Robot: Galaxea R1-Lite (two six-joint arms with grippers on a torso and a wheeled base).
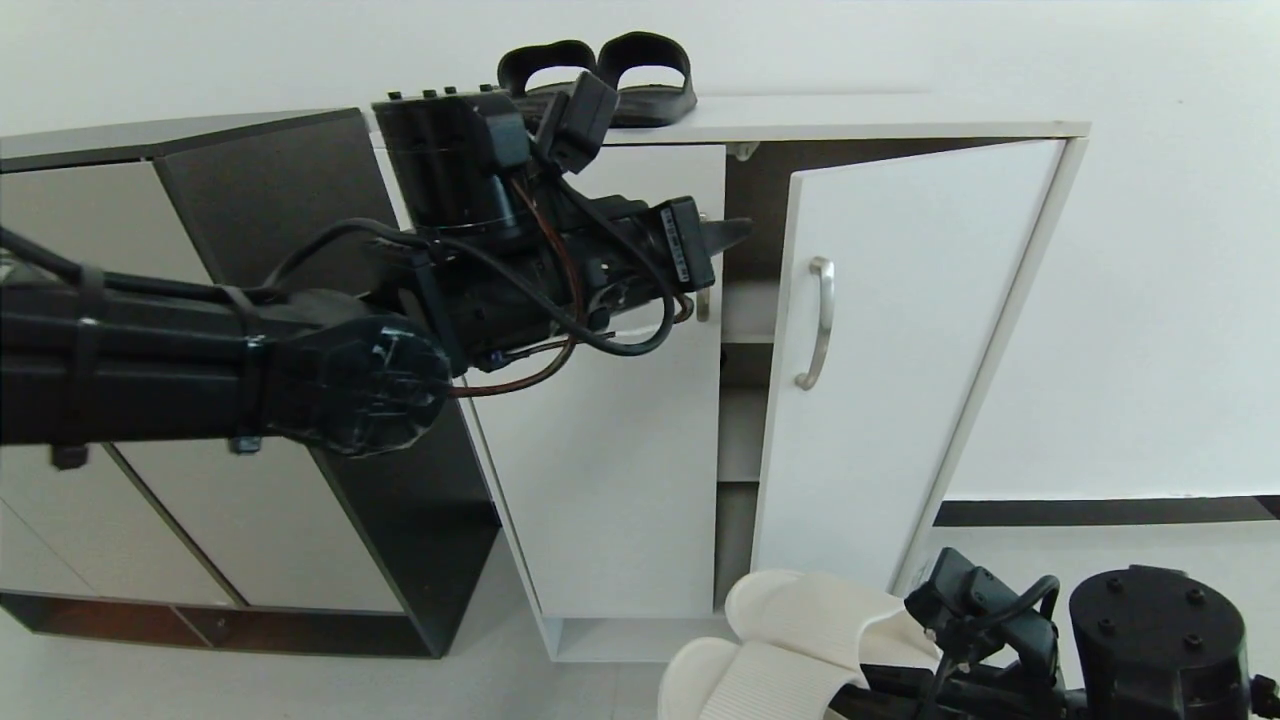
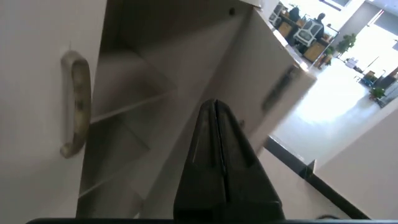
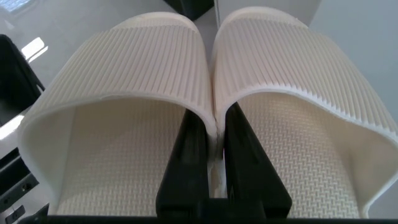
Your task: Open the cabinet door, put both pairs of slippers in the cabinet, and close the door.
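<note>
2 white slippers (image 1: 800, 625), 2 black slippers (image 1: 648, 100), apparently 2 white cabinet doors (image 1: 890, 400)

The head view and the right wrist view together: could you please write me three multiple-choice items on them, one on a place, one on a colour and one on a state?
1. Where do the black slippers lie?
A. On top of the white cabinet
B. On the floor
C. On a shelf inside

2. What colour is the pair that the right gripper holds?
A. Black
B. Cream-white
C. Red

3. How does the right door stand?
A. Fully shut
B. Partly open
C. Taken off

Answers:
1. A: the pair rests on the cabinet's top board, near its back edge.
2. B: the cream-white slippers sit side by side, with the fingers pinching their inner walls.
3. B: the door swings out from the cabinet's front, leaving a dark gap beside it.
</note>
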